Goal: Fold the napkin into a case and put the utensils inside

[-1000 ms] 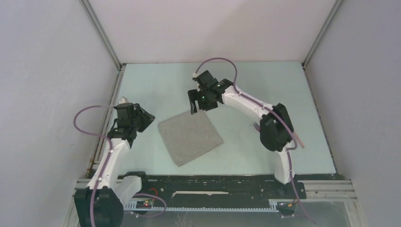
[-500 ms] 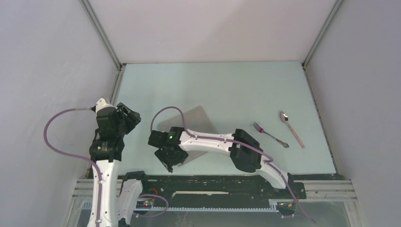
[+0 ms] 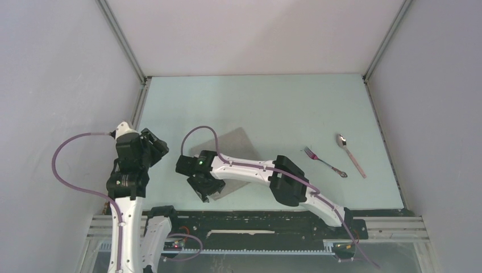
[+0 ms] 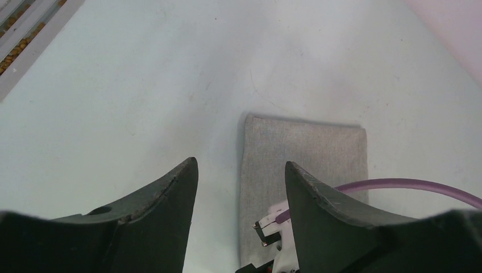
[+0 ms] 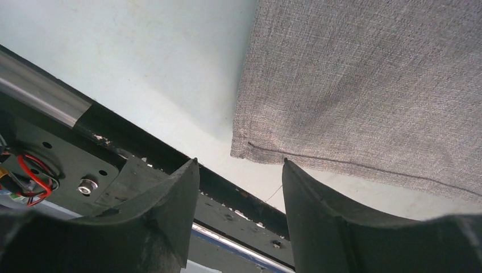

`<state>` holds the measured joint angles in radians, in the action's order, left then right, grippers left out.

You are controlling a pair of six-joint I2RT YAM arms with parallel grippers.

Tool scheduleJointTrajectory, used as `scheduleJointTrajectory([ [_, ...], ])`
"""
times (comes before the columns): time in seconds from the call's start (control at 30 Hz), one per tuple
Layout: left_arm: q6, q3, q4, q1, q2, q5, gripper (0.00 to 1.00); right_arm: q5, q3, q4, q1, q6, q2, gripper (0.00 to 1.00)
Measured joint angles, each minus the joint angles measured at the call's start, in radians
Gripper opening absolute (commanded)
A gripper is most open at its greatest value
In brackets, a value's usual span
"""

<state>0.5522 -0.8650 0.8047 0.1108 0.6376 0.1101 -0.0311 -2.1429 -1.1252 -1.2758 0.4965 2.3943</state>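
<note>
The napkin lies flat on the pale table as a grey-beige square, its near part hidden under my right arm. No case is in view. My right gripper hangs over the napkin's near corner, jaws open and empty, the tips just short of the hem. At the left, clear of the cloth, my left gripper is also open and holds nothing. It looks across at the napkin. The utensils lie on the right side, the fork beside the spoon.
The black base rail runs along the near table edge, right under my right gripper, and shows as the black base rail in the right wrist view. Grey walls close the table on three sides. My right arm's purple cable arcs over the napkin.
My right arm swung from the far middle down to the napkin's near corner, narrowing its jaws and uncovering the fork and spoon. The left arm drew back to the left and opened wider.
</note>
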Motion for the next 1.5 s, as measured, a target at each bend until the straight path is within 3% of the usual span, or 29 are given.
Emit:
scheduleJointTrajectory([
  [0.37, -0.007, 0.001, 0.002, 0.0, 0.0, 0.004, 0.65, -0.022, -0.01, 0.018, 0.008, -0.005, 0.017, 0.67],
  [0.57, -0.012, 0.001, 0.016, 0.0, -0.005, 0.016, 0.65, -0.036, 0.036, 0.068, 0.018, -0.011, 0.027, 0.61],
  [0.7, -0.014, 0.001, 0.021, 0.0, -0.008, 0.023, 0.65, -0.052, 0.08, 0.1, 0.019, -0.012, 0.005, 0.45],
  [0.93, -0.015, 0.001, 0.021, 0.0, -0.008, 0.028, 0.67, -0.135, 0.09, 0.086, 0.018, -0.004, 0.003, 0.0],
  [1.03, -0.014, 0.003, 0.016, 0.0, -0.001, 0.023, 0.76, -0.156, 0.102, 0.098, 0.015, 0.0, -0.006, 0.0],
  [1.2, 0.01, 0.067, -0.057, 0.014, 0.059, -0.07, 0.86, -0.119, 0.358, 0.328, 0.025, -0.018, -0.158, 0.0],
  [1.37, 0.098, 0.203, -0.187, 0.068, 0.214, -0.252, 0.87, 0.126, 0.754, 0.654, 0.117, 0.008, -0.398, 0.0],
  [1.5, 0.224, 0.354, -0.343, 0.093, 0.279, -0.378, 0.91, 0.315, 0.93, 0.891, 0.23, 0.091, -0.488, 0.0],
])
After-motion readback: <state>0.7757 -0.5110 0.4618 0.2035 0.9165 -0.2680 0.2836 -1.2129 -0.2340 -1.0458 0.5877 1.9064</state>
